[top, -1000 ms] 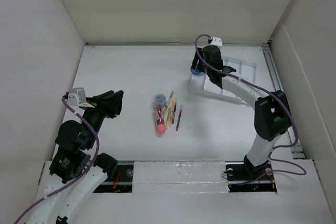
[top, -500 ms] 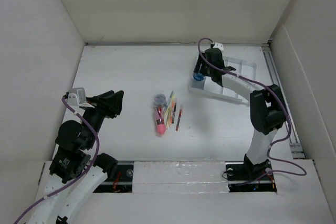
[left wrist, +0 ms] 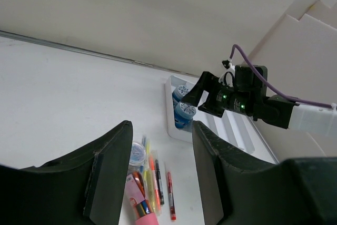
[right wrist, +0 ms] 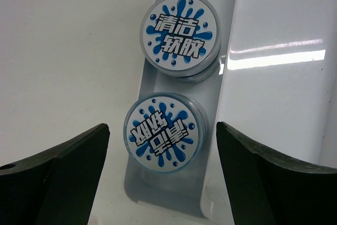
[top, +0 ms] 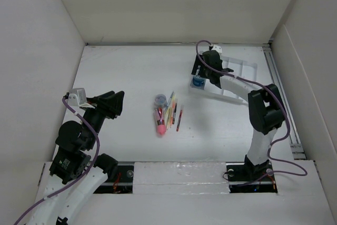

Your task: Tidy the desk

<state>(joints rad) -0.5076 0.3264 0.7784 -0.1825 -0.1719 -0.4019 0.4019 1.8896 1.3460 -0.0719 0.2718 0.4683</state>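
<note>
**Two tubs (right wrist: pixel 180 33) sit in tray (right wrist: pixel 274 77) as right gripper (right wrist: pixel 161 126) lets go**

Both blue-labelled round tubs lie one behind the other in the narrow end compartment of the white tray, at the far right of the desk (top: pixel 131 72). The right gripper, which a second ago appeared to carry one tub low over that slot, is now lower still. Its fingers now stand wide apart and touch nothing. The left gripper (left wrist: pixel 160 130) hangs unmoved over the desk's left side, fingers partly open and empty. Pens (top: pixel 171 111) lie loose mid-desk.
</note>
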